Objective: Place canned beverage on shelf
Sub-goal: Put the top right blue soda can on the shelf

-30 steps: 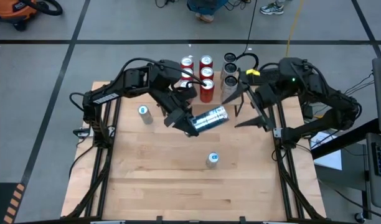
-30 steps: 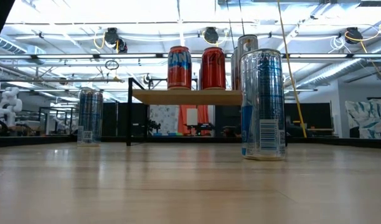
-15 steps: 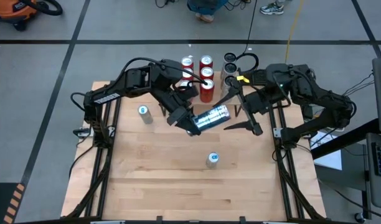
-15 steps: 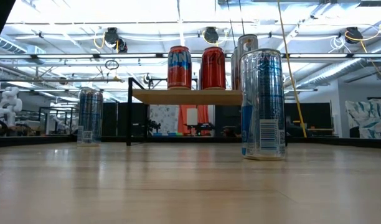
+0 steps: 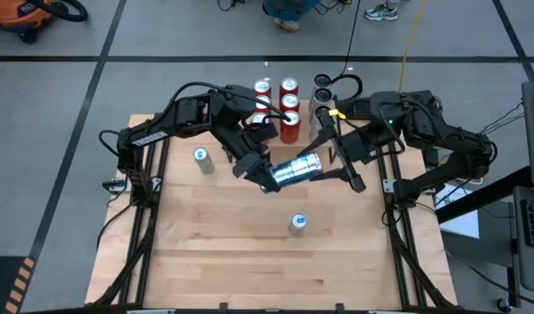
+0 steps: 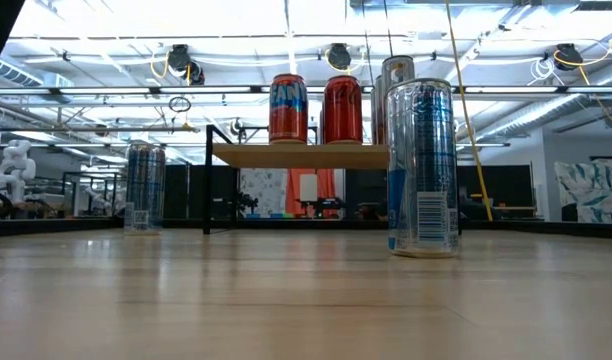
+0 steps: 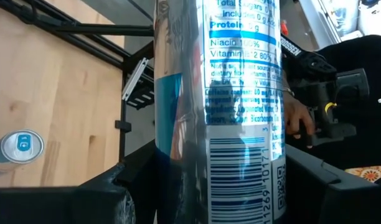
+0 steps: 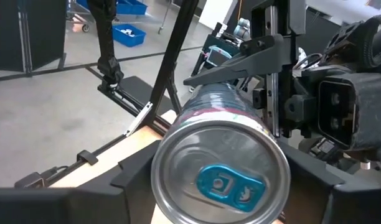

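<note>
A grey floor crossed by dark lines surrounds the light wooden worktop (image 5: 249, 253). The shelf (image 5: 289, 109) stands at the far edge and carries red and silver cans. A can (image 5: 297, 167) is held on its side above the worktop's middle, clamped in the left end effector (image 5: 265, 174). The right end effector (image 5: 332, 153) is set about the can's top end, fingers on both sides; contact cannot be told. Two blue cans stand on the worktop, one (image 5: 200, 157) toward the left edge, one (image 5: 297, 224) nearer the front.

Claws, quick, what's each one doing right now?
Left claw: closed on the silver energy drink can, held sideways above the table.
Right claw: around the can's top end, grip cannot be told.
</note>
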You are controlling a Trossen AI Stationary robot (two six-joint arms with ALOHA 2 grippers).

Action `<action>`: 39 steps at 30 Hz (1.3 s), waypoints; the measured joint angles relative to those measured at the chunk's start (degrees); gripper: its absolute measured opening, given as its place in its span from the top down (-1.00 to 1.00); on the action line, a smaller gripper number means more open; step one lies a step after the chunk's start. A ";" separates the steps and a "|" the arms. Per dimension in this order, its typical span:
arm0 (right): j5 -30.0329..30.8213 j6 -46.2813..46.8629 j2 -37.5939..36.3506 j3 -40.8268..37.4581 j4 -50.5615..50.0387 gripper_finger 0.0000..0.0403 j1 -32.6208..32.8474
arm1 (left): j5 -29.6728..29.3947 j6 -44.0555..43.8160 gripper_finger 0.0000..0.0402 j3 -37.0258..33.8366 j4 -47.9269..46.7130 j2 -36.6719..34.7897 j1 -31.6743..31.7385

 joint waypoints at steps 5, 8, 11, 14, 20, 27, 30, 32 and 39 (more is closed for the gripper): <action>-0.18 1.83 0.01 0.00 0.85 -0.17 0.11 | 0.25 0.09 -0.23 0.00 -0.05 0.00 0.00; -0.04 1.83 0.03 0.00 1.85 -0.22 0.54 | 0.57 0.23 -0.23 0.06 0.11 -0.02 0.00; 0.27 0.18 0.08 -0.04 3.41 -0.35 1.03 | 0.31 0.14 -0.23 0.09 -0.09 -0.09 0.03; 0.84 -1.14 0.37 -0.04 4.57 -0.45 1.11 | -0.41 -0.04 -0.23 0.07 -0.38 -0.04 0.09; 1.28 -5.31 0.53 -0.02 3.66 -0.40 1.11 | -0.33 -0.04 -0.23 0.07 -0.38 -0.04 0.11; 2.82 -15.22 0.49 -0.02 0.93 -0.36 1.57 | 0.07 -0.07 -0.23 -0.02 -0.49 0.04 0.08; 6.47 -22.33 0.49 -0.02 0.74 -0.36 2.79 | 0.63 0.00 -0.23 -0.02 -0.40 0.04 0.07; 7.53 -25.90 0.49 -0.02 0.69 -0.35 3.12 | 0.65 0.02 -0.23 -0.02 -0.09 0.04 0.06; 7.73 -27.46 0.49 -0.02 0.68 -0.21 3.26 | 0.66 0.00 -0.23 -0.02 -0.22 0.04 0.07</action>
